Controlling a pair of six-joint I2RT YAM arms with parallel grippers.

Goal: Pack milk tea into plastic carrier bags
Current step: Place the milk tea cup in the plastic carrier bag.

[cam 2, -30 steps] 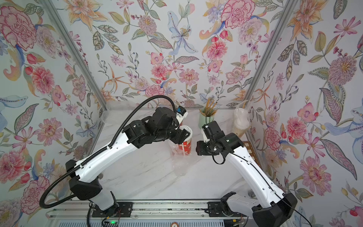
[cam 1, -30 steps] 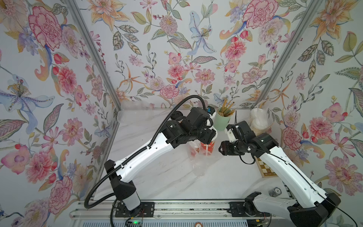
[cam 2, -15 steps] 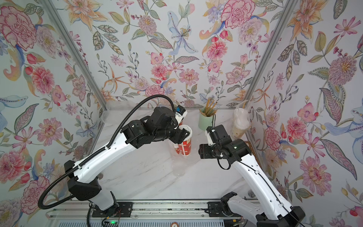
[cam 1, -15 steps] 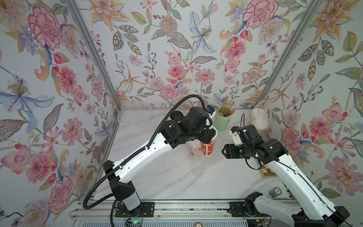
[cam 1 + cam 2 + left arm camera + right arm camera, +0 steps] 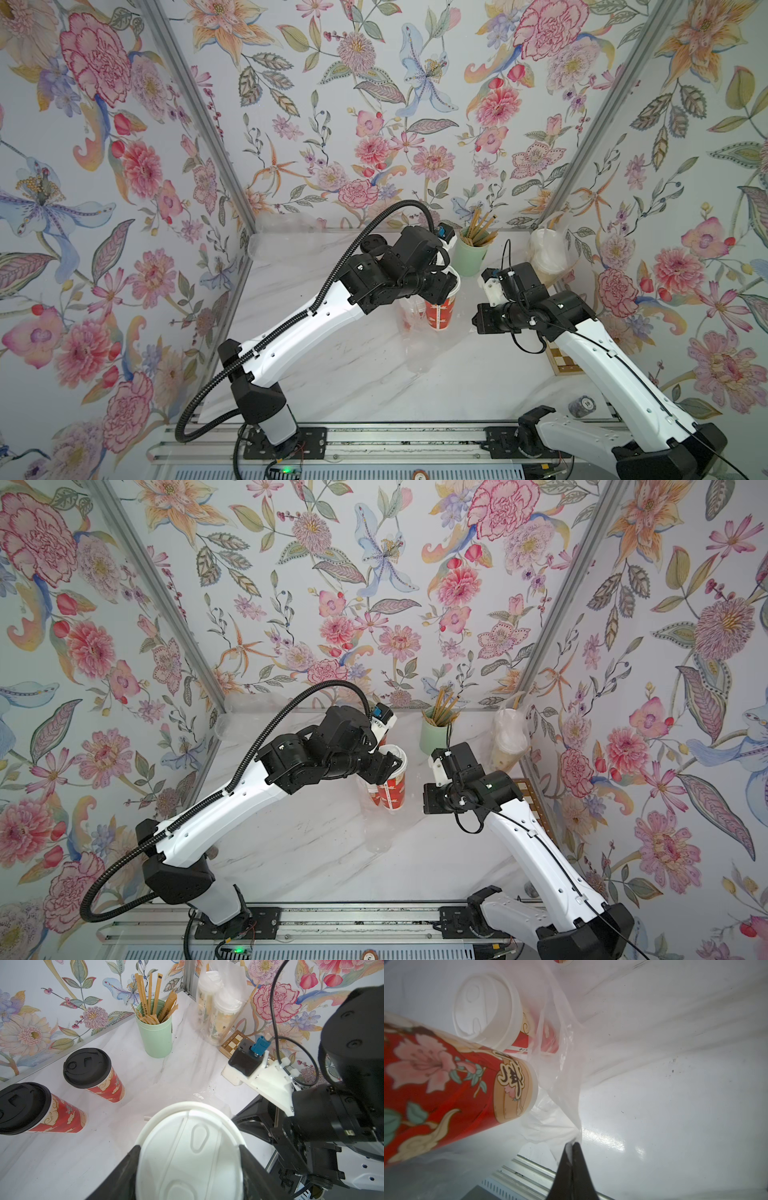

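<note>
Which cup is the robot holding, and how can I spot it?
Look at the middle of the white marble table, where the two arms meet. The left pincer grips a tall red flowery cup at its white lid. Its white-lidded twin stands beside it with nothing gripping it, and the other red cups farther back have black lids.

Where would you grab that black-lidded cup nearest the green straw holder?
Grip the cup around its upper body, just under the lid, with jaws either side. It stands upright and widens upward, so the lid's rim should stop it slipping. Come from the open table side; the wall stands behind it.
</note>
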